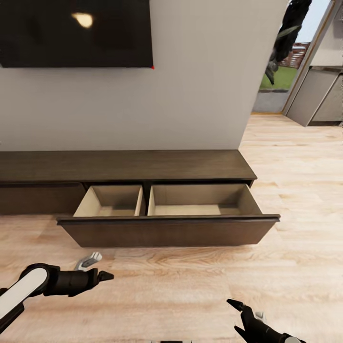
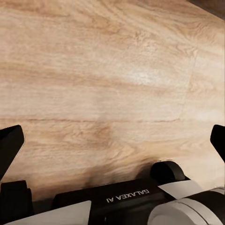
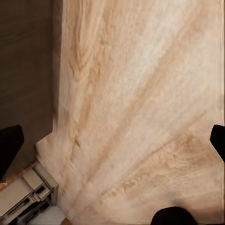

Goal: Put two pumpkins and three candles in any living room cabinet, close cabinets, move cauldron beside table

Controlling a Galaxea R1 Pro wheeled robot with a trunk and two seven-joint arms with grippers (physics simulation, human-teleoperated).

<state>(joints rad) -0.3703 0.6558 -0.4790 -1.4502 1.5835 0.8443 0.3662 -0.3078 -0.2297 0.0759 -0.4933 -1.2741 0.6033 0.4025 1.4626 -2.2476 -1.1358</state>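
Observation:
The long dark-brown cabinet (image 1: 124,166) stands against the wall, and its wide drawer (image 1: 166,232) is pulled out. Both pale beige compartments, the left one (image 1: 112,202) and the right one (image 1: 200,200), hold nothing. My left gripper (image 1: 97,267) hovers open over the floor just in front of the drawer's left end; in the left wrist view (image 2: 112,140) bare planks lie between its fingers. My right gripper (image 1: 237,315) is open low at the front right, with the dark cabinet front (image 3: 26,61) beside it. Pumpkins, candles and cauldron are out of view.
A dark TV (image 1: 76,33) hangs on the grey wall above the console. To the right a doorway leads past a dark plant (image 1: 286,38) to grey kitchen units (image 1: 319,95). Light wood floor (image 1: 190,286) spreads in front of the drawer.

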